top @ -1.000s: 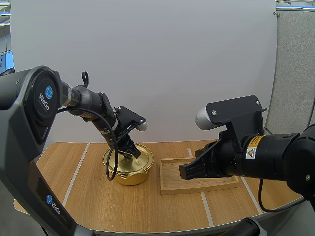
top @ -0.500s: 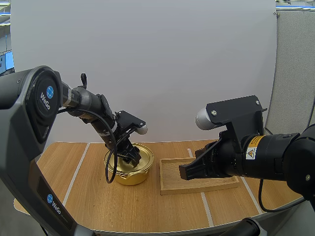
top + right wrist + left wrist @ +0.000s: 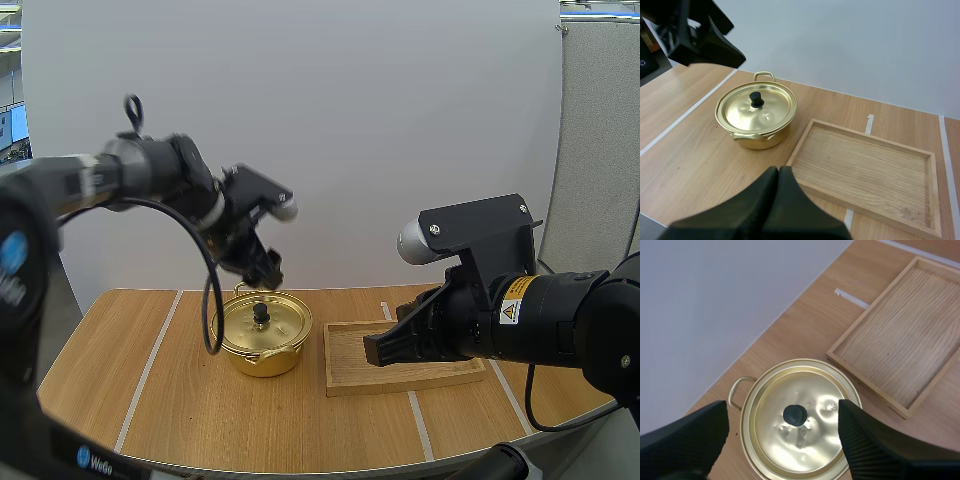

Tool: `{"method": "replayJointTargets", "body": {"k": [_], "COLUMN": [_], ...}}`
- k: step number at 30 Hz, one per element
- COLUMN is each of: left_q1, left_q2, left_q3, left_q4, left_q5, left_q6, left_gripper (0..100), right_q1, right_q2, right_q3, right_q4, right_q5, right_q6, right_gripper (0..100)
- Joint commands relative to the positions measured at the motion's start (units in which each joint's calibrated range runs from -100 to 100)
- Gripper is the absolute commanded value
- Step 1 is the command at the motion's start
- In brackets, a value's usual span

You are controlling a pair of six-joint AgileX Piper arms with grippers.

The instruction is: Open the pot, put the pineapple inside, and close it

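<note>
Pot (image 3: pixel 262 348) sits on the table (image 3: pixel 190 410), just beside the left end of the wooden tray (image 3: pixel 400 385). The lid (image 3: pixel 790 442) is seated flat in the rim, with the black knob (image 3: pixel 795 414) at its centre.

Left hand (image 3: pixel 266 272) hangs above the pot's far edge, apart from it. Its fingers (image 3: pixel 870 445) are spread wide, and in the left wrist view the knob lies between them, lower down. It grips nothing.

Right hand (image 3: pixel 372 351) is closed into one wedge with nothing in it, and is parked over the tray.

Step, as I judge it: move the left hand away, now that the lid is on.
- Keep drawing away with the knob clear of the fingers.
- Do not close on the knob itself, nor on the dished metal around it.
- Stay clear so the fingers do not catch the lid and drag the pot (it looks light).
- Leave the lid on the pot.

Unclear:
- The lid hides the pot's inside, so I cannot tell its contents, or whether the pineapple is already in there.
- The tray's board looks bare where it can be seen, but the right arm covers its right part in the high view.
</note>
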Motion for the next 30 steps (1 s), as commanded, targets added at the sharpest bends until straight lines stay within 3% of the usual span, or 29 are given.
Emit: {"method": "replayJointTargets", "body": {"k": [1, 16, 26, 27, 30], "left_q1": [0.21, 0.21, 0.21, 0.21, 0.21], "left_q2": [-8.8, -36.3, -47.3, -48.4, -51.4], "left_q3": [-0.6, -0.3, 2.9, 4.0, 7.3], "left_q4": [-0.6, -0.5, -0.5, -0.5, -0.5], "left_q5": [3.1, 18.9, 23.7, 23.7, 23.7], "left_q6": [-0.9, -6.8, -12.4, -12.8, -13.0], "left_gripper": [100, 100, 100, 97, 71], "right_q1": [-0.2, -0.3, -4.1, -4.4, -5.3], "right_q2": [-0.9, -1.6, -4.2, -4.9, -7.5], "right_q3": [0.1, 0.1, 0.1, 0.1, 0.1], "right_q4": [0.1, 0.1, 0.5, 0.6, 1.2], "right_q5": [-0.4, -0.4, -0.7, -0.7, -0.7], "right_q6": [-0.6, -0.6, -0.6, -0.6, -0.6], "right_gripper": [0, 0, 0, 0, 0]}}
